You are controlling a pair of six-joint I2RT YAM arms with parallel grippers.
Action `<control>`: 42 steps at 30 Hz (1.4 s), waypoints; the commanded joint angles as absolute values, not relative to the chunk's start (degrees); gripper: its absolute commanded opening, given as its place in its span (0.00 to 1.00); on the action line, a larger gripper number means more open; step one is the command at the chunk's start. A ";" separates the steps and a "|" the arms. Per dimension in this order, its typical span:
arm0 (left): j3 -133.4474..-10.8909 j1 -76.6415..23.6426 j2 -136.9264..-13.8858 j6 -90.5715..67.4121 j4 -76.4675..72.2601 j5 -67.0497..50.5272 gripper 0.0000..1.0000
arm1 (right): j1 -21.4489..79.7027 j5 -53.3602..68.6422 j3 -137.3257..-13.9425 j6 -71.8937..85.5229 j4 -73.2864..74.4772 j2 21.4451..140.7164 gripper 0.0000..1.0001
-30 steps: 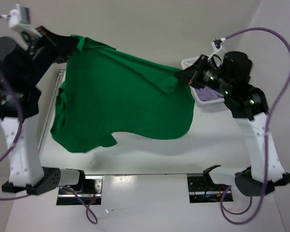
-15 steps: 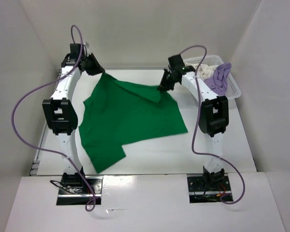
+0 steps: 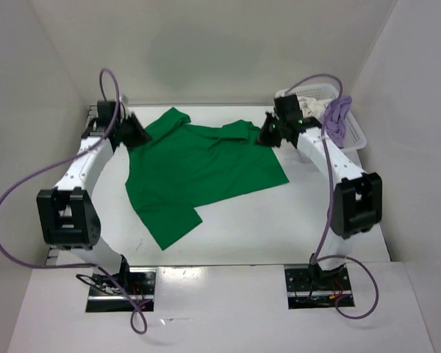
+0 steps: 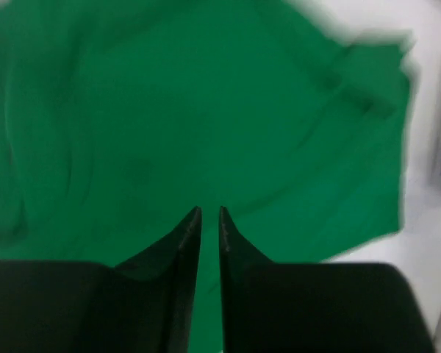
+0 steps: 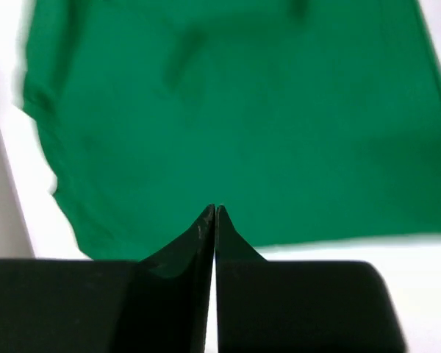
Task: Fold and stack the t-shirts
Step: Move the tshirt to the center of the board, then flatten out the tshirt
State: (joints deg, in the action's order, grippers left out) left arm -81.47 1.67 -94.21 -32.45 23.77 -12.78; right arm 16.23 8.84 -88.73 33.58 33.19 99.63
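Spreading it out for folding, we reckon: our left gripper [image 4: 210, 212], fingers slightly apart, sits at the far-left corner of the bright green cloth t-shirt [image 3: 198, 169], which lies flat on the white table [image 3: 316, 213]. Our right gripper [image 5: 214, 209] is pinched together at the far-right corner, and we can't tell if there's cloth in it.

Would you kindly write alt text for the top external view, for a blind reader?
A green t-shirt lies spread on a white table, with the left gripper at its far-left edge and the right gripper at its far-right edge. A white basket at far right holds a lavender shirt and a cream shirt.
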 commanded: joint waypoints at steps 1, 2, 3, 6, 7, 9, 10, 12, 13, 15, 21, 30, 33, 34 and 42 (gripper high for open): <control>-66.57 1.06 -85.48 -35.06 23.19 -14.58 0.19 | 16.08 7.56 -77.64 34.97 28.31 87.59 0.01; -63.14 1.05 -82.73 -35.94 23.90 -14.59 0.12 | 16.08 7.56 -72.21 35.76 28.30 85.63 0.01; -59.97 0.36 -80.01 -36.90 24.69 -15.29 0.08 | 16.08 8.86 -69.81 35.77 27.60 83.87 0.01; -50.73 -0.70 -68.32 -41.21 30.22 -15.29 0.00 | 16.08 11.25 -63.91 36.39 27.60 78.94 0.01; -48.89 -0.70 -63.59 -42.35 33.02 -16.77 0.00 | 16.08 11.25 -62.94 36.39 27.60 77.88 0.01; -43.54 -1.23 -59.52 -46.39 34.80 -18.27 0.01 | 16.08 11.25 -61.61 35.86 27.60 75.59 0.02; -42.20 -1.75 -57.59 -47.45 36.46 -19.24 0.03 | 16.08 11.25 -61.61 35.86 28.38 75.59 0.02; -39.39 -4.91 -56.52 -51.40 37.35 -20.04 0.06 | 16.08 11.25 -61.08 35.24 29.09 75.06 0.02; -36.85 -6.31 -54.86 -52.81 38.57 -20.04 0.15 | 16.08 11.86 -61.08 35.24 29.09 74.45 0.04; -35.34 -10.35 -53.36 -56.58 39.63 -17.94 0.22 | 16.08 12.39 -59.77 35.24 28.48 73.92 0.05; -28.75 -13.54 -48.09 -65.47 40.08 -14.87 0.46 | 16.08 12.39 -59.77 35.24 28.48 72.77 0.06; -22.52 -17.49 -39.73 -77.51 42.80 -9.76 0.47 | 16.08 11.87 -57.48 35.77 29.00 71.54 0.08; -18.73 -18.37 -39.12 -79.98 41.14 -9.76 0.49 | 16.08 11.34 -58.70 35.77 29.53 71.54 0.10; -18.72 -18.37 -38.33 -79.98 42.09 -8.97 0.50 | 16.08 11.34 -58.71 35.77 29.53 71.54 0.10; -19.25 -18.98 -37.79 -82.18 42.89 -3.09 0.50 | 16.08 11.34 -58.71 36.29 30.06 70.49 0.10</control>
